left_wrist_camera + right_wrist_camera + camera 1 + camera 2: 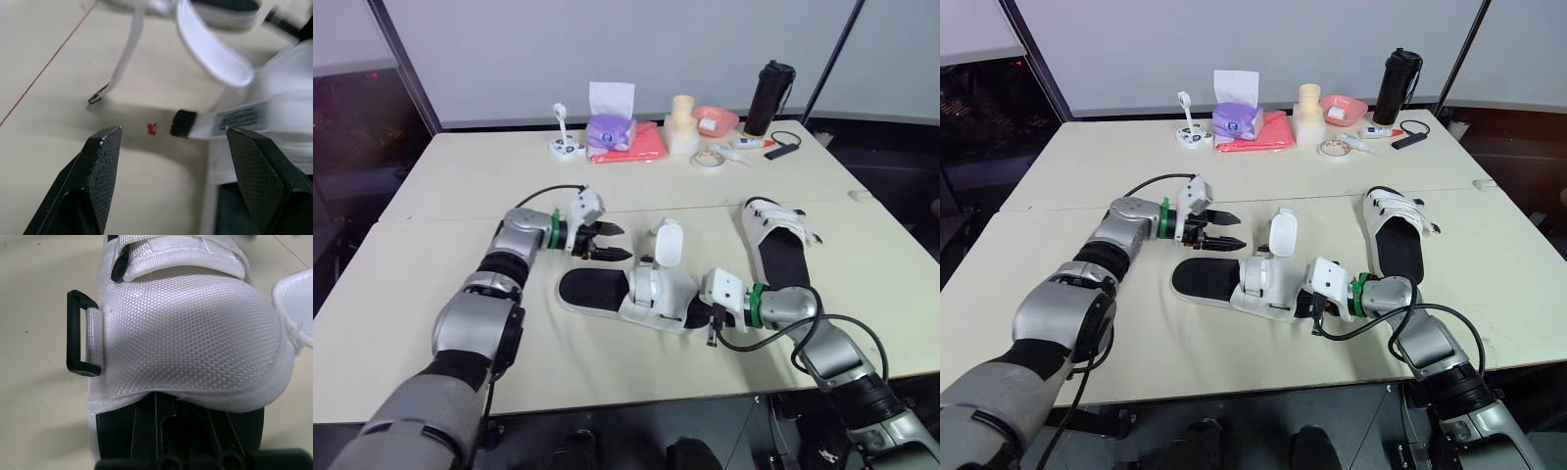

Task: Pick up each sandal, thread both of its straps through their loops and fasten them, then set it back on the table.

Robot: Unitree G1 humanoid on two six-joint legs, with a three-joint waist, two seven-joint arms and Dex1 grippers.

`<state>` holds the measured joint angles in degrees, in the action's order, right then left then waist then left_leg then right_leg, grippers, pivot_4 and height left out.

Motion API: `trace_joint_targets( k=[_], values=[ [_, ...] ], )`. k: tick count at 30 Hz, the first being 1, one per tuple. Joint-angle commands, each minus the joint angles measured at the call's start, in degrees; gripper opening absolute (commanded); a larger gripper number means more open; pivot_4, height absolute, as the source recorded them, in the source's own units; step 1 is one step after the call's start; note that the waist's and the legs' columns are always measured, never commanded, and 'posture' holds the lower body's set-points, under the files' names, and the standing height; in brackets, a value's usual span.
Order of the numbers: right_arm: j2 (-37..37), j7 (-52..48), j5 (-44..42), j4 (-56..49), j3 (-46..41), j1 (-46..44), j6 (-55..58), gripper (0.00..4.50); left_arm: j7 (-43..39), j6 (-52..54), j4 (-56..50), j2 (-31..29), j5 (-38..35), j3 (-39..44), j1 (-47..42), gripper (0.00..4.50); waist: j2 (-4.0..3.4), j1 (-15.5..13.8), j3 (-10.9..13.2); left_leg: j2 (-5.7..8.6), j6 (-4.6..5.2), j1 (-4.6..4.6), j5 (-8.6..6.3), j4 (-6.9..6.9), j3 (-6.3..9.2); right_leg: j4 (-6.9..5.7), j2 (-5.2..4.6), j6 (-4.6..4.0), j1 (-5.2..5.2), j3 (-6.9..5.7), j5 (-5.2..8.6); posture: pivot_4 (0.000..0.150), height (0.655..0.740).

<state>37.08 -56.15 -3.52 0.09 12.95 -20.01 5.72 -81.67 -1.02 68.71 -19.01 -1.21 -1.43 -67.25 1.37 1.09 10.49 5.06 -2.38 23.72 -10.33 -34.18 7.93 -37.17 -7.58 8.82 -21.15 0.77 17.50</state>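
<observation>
My left end effector (607, 242) hangs spread apart beside the white mesh sandal with a black sole (636, 292), which lies mid-table (460, 176). My right end effector (698, 316) sits at the sandal's end (closed). The loose white strap with a black tip (220, 121) could flick aside if I pinch off-centre. At the far edge, a pink bowl (716, 120) holds something small and white.

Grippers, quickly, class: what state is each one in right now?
Left gripper: open, holding nothing.
Right gripper: at the near sandal; closed.
</observation>
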Motion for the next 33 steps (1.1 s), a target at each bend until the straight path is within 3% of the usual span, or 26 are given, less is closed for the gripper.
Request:
trace_joint_targets(
  k=[1,6,10,13,16,18,19,33],
  values=[
    [0.63,0.02,1.72,1.19,0.94,1.43,1.47,0.00,-8.52,3.51,-8.70,-2.88,-2.41,-0.70,4.20,3.50,-0.04,0.08,-0.02,0.00,0.00,0.00,0.00,0.00,0.00,0.00,0.00,0.00,0.00,0.00,0.00,0.150,0.7400],
    [0.50,0.23,1.85,0.60,1.13,1.33,1.60,0.00,-7.45,-1.55,-21.41,-3.22,-3.04,-2.12,13.57,3.50,-0.02,-0.13,-0.01,-0.02,0.00,-0.01,0.00,0.01,0.04,-0.02,0.00,-0.02,-0.02,0.03,-0.01,0.150,0.7400],
    [0.49,0.27,1.92,0.07,0.91,1.42,1.71,0.00,-3.36,-5.92,-23.80,-1.56,-3.36,-2.18,17.38,3.50,0.01,-0.38,0.00,-0.03,-0.05,-0.01,0.03,-0.03,0.10,-0.05,0.00,-0.08,-0.02,0.01,-0.04,0.150,0.7400],
    [0.63,0.26,2.02,0.02,0.84,1.55,1.65,0.00,-2.87,-6.68,-23.13,-0.98,-3.91,-2.14,18.33,2.82,-0.01,-0.32,-0.01,-0.03,-0.05,-0.01,0.03,-0.04,0.09,-0.04,0.00,-0.08,-0.02,0.02,-0.04,0.150,0.7400],
    [0.83,0.27,1.99,-0.11,0.78,1.64,1.68,0.00,-3.48,-5.55,-24.09,-0.74,-4.63,-2.59,19.13,1.41,-0.01,-0.26,-0.01,-0.03,-0.05,-0.01,0.03,-0.01,0.09,-0.04,0.00,-0.07,-0.05,0.03,-0.04,0.150,0.7400],
    [1.00,0.19,1.91,-0.28,0.66,1.68,1.77,0.00,-3.92,-5.33,-25.46,-0.68,-4.62,-3.42,20.16,0.19,-0.01,-0.27,-0.01,-0.03,-0.05,0.00,0.03,0.01,0.08,-0.03,-0.01,-0.07,-0.06,0.03,-0.04,0.150,0.7400],
    [1.05,0.16,1.89,-0.32,0.63,1.69,1.79,0.00,-4.02,-5.27,-25.98,-0.67,-4.62,-3.67,20.50,0.07,-0.01,-0.26,-0.01,-0.03,-0.05,0.00,0.03,0.01,0.08,-0.04,-0.01,-0.07,-0.06,0.03,-0.04,0.150,0.7400],
    [1.30,-0.16,1.77,-1.00,0.43,1.44,2.21,0.00,-5.03,6.22,-38.59,0.40,-8.15,-7.84,27.37,0.07,-0.02,-0.29,-0.02,-0.03,-0.05,-0.01,0.03,-0.01,0.11,-0.04,-0.01,-0.08,-0.03,0.04,-0.04,0.150,0.7400]
  ],
)
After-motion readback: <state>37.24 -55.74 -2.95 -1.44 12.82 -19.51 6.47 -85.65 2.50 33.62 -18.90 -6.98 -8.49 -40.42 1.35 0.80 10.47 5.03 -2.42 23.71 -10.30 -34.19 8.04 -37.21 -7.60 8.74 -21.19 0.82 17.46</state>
